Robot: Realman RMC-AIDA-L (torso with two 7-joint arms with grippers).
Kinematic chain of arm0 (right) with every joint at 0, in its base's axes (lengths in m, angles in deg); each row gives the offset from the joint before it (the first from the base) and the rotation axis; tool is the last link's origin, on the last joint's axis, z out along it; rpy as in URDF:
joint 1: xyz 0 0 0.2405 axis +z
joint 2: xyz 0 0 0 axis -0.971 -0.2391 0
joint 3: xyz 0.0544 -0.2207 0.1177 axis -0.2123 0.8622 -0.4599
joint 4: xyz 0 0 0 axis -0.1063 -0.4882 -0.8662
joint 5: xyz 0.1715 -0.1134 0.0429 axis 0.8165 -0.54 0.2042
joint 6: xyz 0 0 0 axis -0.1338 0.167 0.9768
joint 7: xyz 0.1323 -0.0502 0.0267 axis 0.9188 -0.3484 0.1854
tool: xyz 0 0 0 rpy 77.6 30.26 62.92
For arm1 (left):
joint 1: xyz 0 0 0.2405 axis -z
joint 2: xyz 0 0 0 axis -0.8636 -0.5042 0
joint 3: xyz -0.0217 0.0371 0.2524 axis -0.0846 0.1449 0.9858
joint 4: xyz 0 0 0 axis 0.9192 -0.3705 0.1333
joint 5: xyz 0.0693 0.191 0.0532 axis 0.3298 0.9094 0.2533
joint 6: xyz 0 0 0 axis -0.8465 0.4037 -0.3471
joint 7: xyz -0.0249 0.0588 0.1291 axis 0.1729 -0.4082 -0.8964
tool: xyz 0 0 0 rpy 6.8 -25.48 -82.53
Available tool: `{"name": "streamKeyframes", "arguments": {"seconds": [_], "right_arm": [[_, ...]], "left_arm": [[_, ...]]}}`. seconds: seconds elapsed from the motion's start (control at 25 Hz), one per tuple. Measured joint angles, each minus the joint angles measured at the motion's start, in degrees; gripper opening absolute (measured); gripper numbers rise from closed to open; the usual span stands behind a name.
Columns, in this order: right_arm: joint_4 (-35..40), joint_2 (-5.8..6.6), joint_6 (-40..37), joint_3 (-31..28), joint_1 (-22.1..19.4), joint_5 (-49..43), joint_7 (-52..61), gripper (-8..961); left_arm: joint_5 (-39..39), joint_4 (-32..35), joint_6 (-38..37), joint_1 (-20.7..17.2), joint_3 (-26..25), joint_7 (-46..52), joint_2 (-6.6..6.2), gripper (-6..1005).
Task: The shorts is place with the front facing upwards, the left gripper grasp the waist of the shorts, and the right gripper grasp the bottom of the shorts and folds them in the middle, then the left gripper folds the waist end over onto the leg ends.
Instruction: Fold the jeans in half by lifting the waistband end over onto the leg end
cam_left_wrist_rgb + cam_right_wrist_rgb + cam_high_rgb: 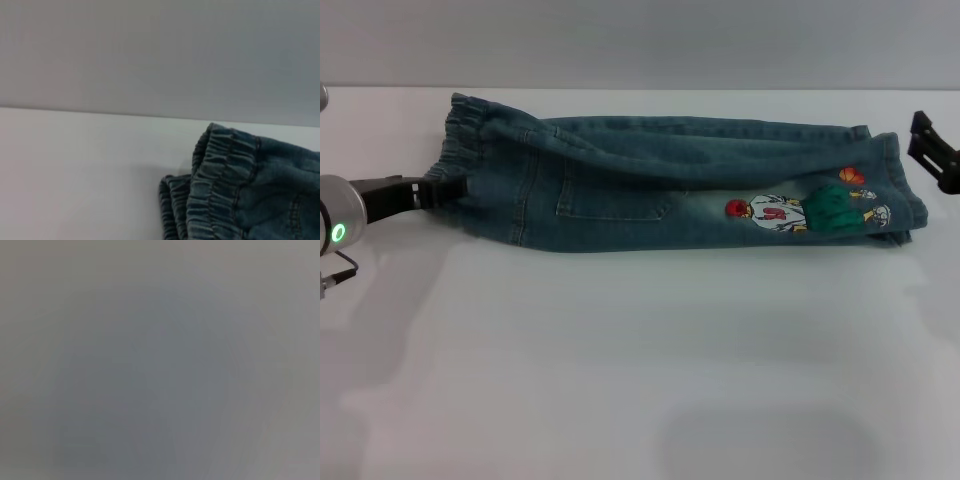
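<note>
on the white table [620,360] you have one pair of shorts [680,185] and two grippers, one at each end of it. the shorts lie already folded lengthwise into a long blue-green denim strip, with one stitched pocket [615,195] showing near the middle. the gathered waist of the shorts [460,140] is at the robot's left end of the strip, and the bottom of the shorts [905,190] at the right end, with the colourful cartoon print [805,210] just inside that hem. the left gripper [445,188] reaches in level with the table, its black tips touching the waistband's near corner; they look pinched together on that edge, though the cloth hides part of them. the right gripper [935,150] is cut off by the frame, just beside the hem but apart from it, and you cannot tell how its claw stands. the left wrist view shows the puckered waistband in two stacked layers; the right wrist view shows only flat grey.
</note>
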Motion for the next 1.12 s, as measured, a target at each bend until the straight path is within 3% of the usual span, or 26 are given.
{"name": "streamKeyframes", "arguments": {"seconds": [0.2,1.12], "right_arm": [[1.21,-0.07,-2.88,1.35,0.25,0.15,-0.82,826],[1.08,0.0,-2.19,1.47,-0.01,0.14,-0.92,824]], "left_arm": [[0.05,1.63,0.06,1.05,-0.15,-0.09,-0.04,854],[0.31,7.6,-0.79,5.09,-0.19,-0.18,-0.09,854]]}}
